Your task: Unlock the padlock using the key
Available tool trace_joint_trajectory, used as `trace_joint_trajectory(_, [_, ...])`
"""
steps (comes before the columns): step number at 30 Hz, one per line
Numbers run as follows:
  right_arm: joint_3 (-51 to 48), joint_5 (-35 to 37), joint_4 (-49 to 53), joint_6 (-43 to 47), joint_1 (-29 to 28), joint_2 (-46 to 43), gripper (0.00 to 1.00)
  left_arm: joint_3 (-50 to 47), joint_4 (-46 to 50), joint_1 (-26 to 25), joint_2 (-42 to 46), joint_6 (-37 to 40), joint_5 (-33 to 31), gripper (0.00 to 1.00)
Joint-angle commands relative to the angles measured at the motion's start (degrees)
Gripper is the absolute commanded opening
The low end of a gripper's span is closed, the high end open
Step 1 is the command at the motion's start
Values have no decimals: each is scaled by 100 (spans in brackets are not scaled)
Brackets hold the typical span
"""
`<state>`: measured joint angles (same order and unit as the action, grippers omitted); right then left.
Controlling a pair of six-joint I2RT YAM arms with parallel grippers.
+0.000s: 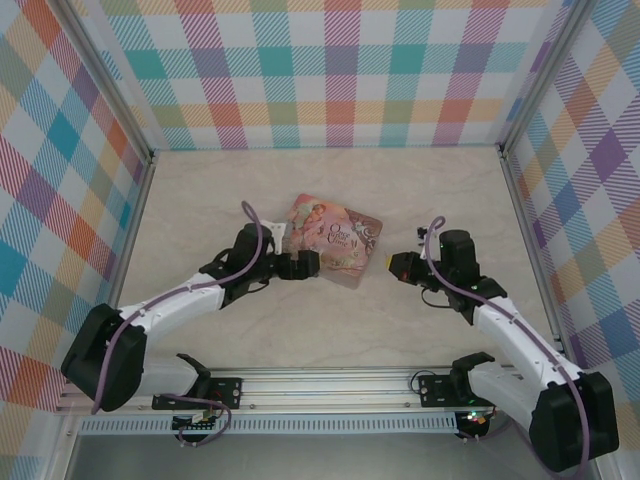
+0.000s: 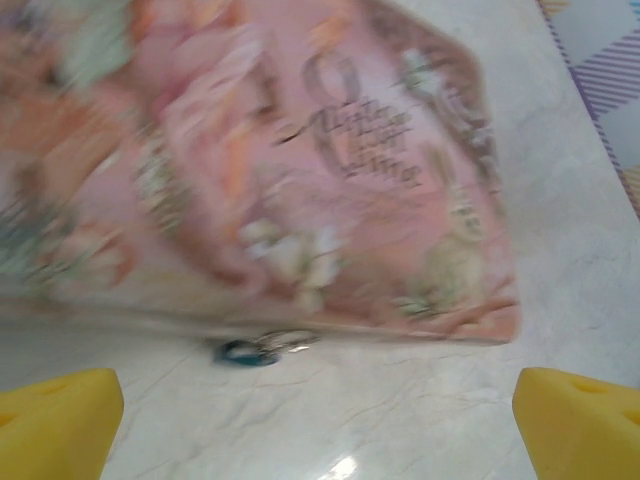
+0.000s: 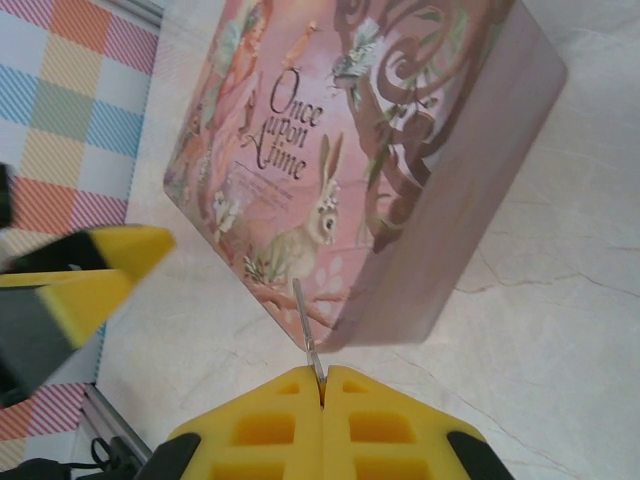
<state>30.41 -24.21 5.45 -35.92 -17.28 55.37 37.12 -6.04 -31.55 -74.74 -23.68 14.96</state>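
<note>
The tiny teal-blue padlock (image 2: 245, 351) lies on the marble tabletop with its silver shackle against the near edge of the pink picture box (image 2: 300, 150). My left gripper (image 2: 320, 430) is open, its yellow fingers (image 2: 60, 420) spread wide a little short of the padlock, touching nothing. From above, the left gripper (image 1: 305, 264) sits at the box's (image 1: 335, 238) front left edge. My right gripper (image 3: 322, 385) is shut on the key (image 3: 308, 325), whose thin silver blade sticks out toward the box's (image 3: 350, 150) front corner. The right gripper (image 1: 400, 266) hangs just right of the box.
The marble table (image 1: 330, 330) is walled by plaid panels (image 1: 330, 70) at the back and sides. An aluminium rail (image 1: 330, 385) runs along the near edge by the arm bases. A yellow finger of the left gripper (image 3: 95, 270) appears at the left of the right wrist view.
</note>
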Motion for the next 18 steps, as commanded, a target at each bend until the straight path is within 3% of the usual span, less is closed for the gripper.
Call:
trace_joint_trajectory(1, [-38,-363,-980,-345,-19,269,5,-319,-1663,240,-162,-528,855,100])
trace_joint_trajectory(8, [189,-404,-2157,-618,-327,1308,4,-554,-2523,271,-742,-529,1131,100])
trace_joint_trajectory(18, [720,-400,-2865,-496,-674,2612,4,-636,-3194,264,-1490,-720,1183,100])
